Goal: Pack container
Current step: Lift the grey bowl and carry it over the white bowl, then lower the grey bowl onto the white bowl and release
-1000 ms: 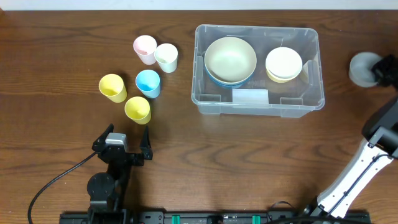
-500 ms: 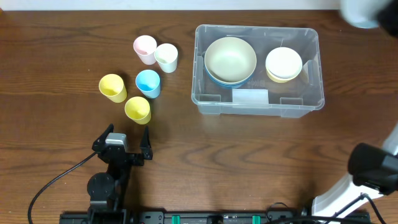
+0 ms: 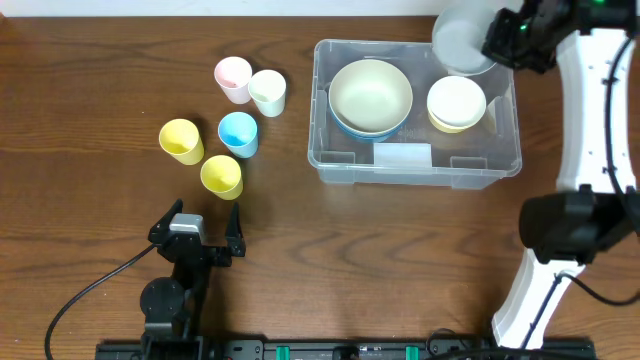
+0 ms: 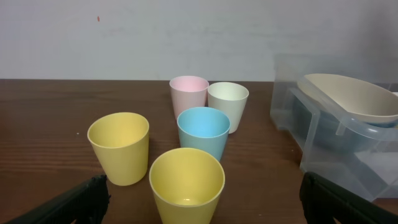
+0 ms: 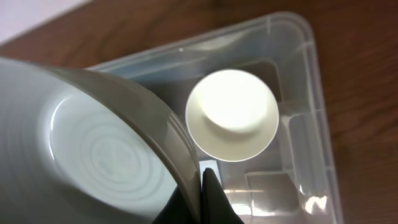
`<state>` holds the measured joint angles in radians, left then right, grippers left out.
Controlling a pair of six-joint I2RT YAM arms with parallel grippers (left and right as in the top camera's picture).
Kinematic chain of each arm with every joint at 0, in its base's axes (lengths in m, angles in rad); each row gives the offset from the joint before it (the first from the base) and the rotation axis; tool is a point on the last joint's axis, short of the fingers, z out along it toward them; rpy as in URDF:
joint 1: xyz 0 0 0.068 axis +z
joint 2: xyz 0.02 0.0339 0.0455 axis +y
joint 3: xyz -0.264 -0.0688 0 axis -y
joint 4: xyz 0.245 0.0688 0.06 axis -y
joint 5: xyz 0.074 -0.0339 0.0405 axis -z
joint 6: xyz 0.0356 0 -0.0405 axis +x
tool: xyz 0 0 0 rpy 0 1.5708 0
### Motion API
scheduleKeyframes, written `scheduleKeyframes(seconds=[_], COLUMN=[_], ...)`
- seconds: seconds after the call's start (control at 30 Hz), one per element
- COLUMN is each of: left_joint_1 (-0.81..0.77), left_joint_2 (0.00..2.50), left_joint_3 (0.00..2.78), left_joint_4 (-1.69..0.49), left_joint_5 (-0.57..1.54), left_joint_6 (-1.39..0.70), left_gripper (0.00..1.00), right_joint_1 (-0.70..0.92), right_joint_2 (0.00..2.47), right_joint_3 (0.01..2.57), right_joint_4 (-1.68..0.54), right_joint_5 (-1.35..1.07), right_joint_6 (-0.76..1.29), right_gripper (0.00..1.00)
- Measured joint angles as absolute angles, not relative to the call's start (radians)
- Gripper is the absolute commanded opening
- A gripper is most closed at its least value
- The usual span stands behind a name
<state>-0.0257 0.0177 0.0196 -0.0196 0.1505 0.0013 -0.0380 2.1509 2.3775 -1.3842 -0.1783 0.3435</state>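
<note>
Overhead: straight down on surface (image 3: 100, 60). Left wrist: low, level, close in front of cups (image 4: 203, 130), facing back wall (image 4: 186, 31). Right wrist: high, down past grey bowl (image 5: 93, 143) into container (image 5: 317, 124). Shared by all three: container.

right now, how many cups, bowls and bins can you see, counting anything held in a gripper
cups: 5 - pink cup, cream cup, blue cup, two yellow cups
bowls: 5 in view - beige bowl on blue bowl, white bowl on yellow bowl, grey bowl in the right gripper
container: 1
total: 11
</note>
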Motion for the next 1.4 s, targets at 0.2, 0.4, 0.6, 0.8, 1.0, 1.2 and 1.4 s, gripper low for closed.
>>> scheduleKeyframes(seconds=[0.2,0.4,0.6,0.8,1.0,1.2,1.4], left_joint_1=[-0.026,-0.026,-0.026,-0.026,-0.026,-0.026,-0.026], left_joint_2=[0.018,0.018,0.018,0.018,0.018,0.018,0.018], left_joint_3=[0.02,0.02,0.02,0.02,0.02,0.02,0.02], left_joint_4=[-0.02,-0.02,-0.02,-0.02,-0.02,-0.02,-0.02], left_joint_5=[0.15,0.15,0.15,0.15,0.15,0.15,0.15], left_joint_6=[0.001,0.001,0.001,0.001,0.001,0.001,0.001], left_gripper=[0.98,0.98,0.98,0.98,0.98,0.98,0.98], right_joint_1=[-0.038,-0.038,-0.038,-0.038,-0.038,-0.038,-0.038], right_joint_2=[2.216,2.264,2.3,2.304,2.32,2.341,2.35], right_joint_3=[2.377,2.377,2.375,2.374,2.374,2.374,2.352], right_joint_4=[-1.392,-1.404,-1.405,-1.406,-1.414,-1.414,-1.405], right_joint_5=[-0.162,-0.108,-0.066,-0.014,0.001,0.002,0.009], right_joint_6=[0.343,0.344,0.344,0.344,0.344,0.344,0.344], right_gripper=[0.01,0.01,0.01,0.01,0.02,0.02,0.04])
